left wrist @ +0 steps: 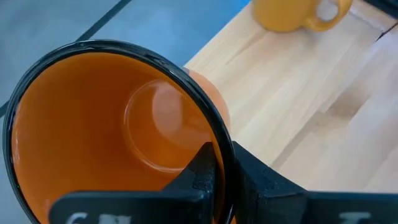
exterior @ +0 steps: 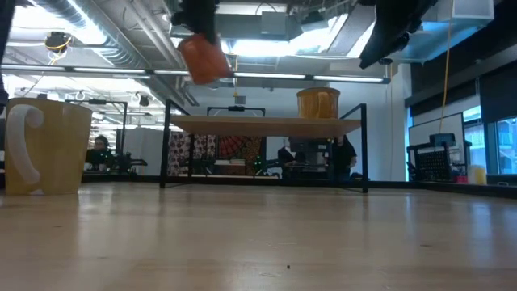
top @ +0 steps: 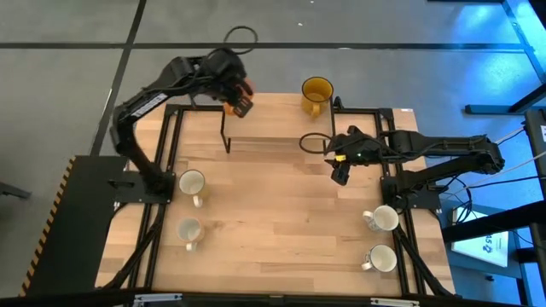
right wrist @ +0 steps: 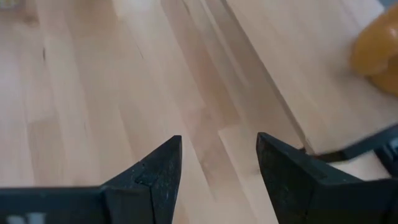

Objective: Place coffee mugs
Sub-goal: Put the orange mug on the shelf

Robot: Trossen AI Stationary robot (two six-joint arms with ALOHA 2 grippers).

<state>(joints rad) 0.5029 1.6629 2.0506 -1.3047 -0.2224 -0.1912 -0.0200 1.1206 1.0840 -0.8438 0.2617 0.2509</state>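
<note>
The orange mug (left wrist: 93, 130), black-rimmed, hangs in my left gripper (left wrist: 221, 158) above the far left end of the raised wooden shelf (top: 273, 115); in the low view the orange mug (exterior: 203, 58) floats tilted above the shelf (exterior: 266, 124). The amber-yellow mug (top: 316, 92) stands on its base at the shelf's far right end. My right gripper (top: 340, 173) hovers open and holding nothing by the shelf's right end, over bare table (right wrist: 124, 93). Two white mugs (top: 191, 183) (top: 189, 230) stand near the left edge, two more (top: 381, 219) (top: 381, 257) near the right. My left gripper pinches the orange mug's rim wall (left wrist: 214, 134). One finger (left wrist: 199, 171) is inside the mug and the other (left wrist: 261, 180) is outside. The mug is lifted clear of the shelf and slightly tilted.
The shelf stands on thin black legs (top: 226, 136), with open space beneath it in the low view. A black wire loop (top: 312, 143) lies by my right gripper. A cream mug (exterior: 48, 145) looms close at the low view's left. The table's middle (top: 273, 213) is bare wood.
</note>
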